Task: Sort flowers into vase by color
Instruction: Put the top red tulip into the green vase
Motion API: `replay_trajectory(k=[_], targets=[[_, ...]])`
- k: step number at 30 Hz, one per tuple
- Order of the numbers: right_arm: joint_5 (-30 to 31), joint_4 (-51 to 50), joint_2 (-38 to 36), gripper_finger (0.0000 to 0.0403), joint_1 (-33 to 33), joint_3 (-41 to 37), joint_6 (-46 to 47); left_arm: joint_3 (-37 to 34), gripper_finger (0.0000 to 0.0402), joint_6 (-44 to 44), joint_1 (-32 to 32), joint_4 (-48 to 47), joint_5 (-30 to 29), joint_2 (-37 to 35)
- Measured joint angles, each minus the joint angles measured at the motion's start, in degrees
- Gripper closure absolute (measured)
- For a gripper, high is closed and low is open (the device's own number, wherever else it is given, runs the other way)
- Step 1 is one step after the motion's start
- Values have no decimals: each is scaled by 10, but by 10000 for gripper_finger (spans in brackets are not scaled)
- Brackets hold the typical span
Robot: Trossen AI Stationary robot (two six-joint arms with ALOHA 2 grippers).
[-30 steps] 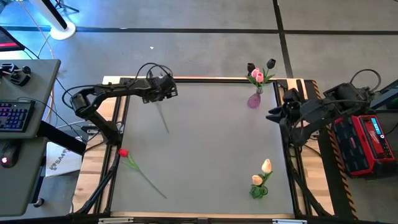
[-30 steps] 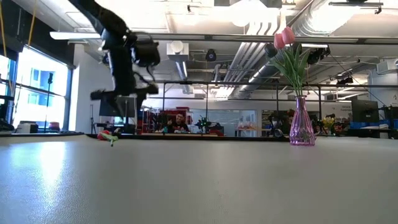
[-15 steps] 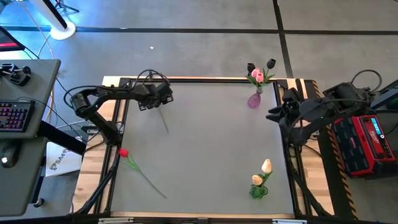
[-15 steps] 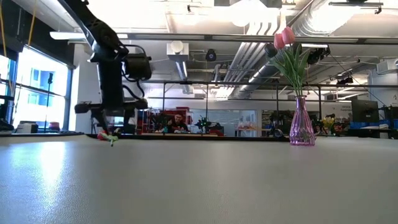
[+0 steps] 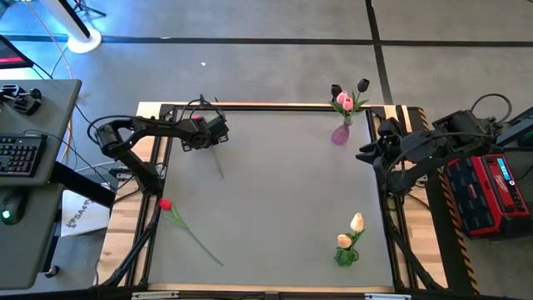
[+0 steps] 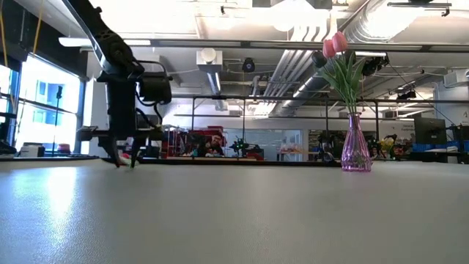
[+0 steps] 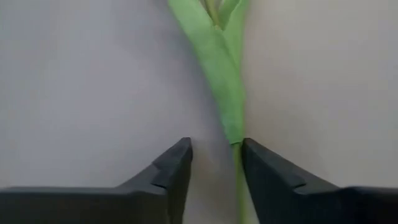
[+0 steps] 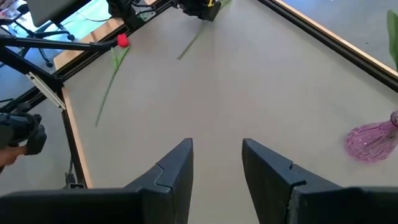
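My left gripper (image 5: 204, 133) is open and low over the table near its far left corner. Its fingers stand on either side of a lying tulip's green stem (image 7: 234, 134), just below the leaves (image 7: 214, 43); the stem's free end (image 5: 221, 171) points toward the table's middle. A red tulip (image 5: 165, 204) lies by the left edge. The purple vase (image 5: 340, 134) holds pink and black tulips (image 5: 343, 102). The green vase (image 5: 346, 256) holds cream-yellow tulips (image 5: 356, 222). My right gripper (image 8: 217, 162) is open, hovering at the right edge. My left gripper comes from above, pointing down, with its fingers across the stem. The stem (image 7: 236, 152) runs close along the inner side of one finger (image 7: 258, 165). Whether that finger touches it, I cannot tell.
The black frame rail (image 5: 275, 106) runs along the table's far edge, close behind the purple vase. The red tulip's stem (image 5: 200, 246) slants toward the near edge. A wide stretch of grey table top (image 5: 283, 200) lies between the flowers and the two vases.
My left gripper has moved toward the table's left edge and a little nearer, and has come down until its fingertips are close to the table top around the lying tulip. The tulip's stem has stayed where it was.
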Motion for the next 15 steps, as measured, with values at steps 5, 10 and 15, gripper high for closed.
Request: replay_trajectory(k=[5,10,15], targets=[[10,0,3,276,0,0,-5,0,344,28,-9,20,3,0],[30,1,4,276,0,0,-22,-2,396,30,-19,41,29,-15],[54,15,4,276,0,0,-38,-2,397,40,-20,72,55,-34]])
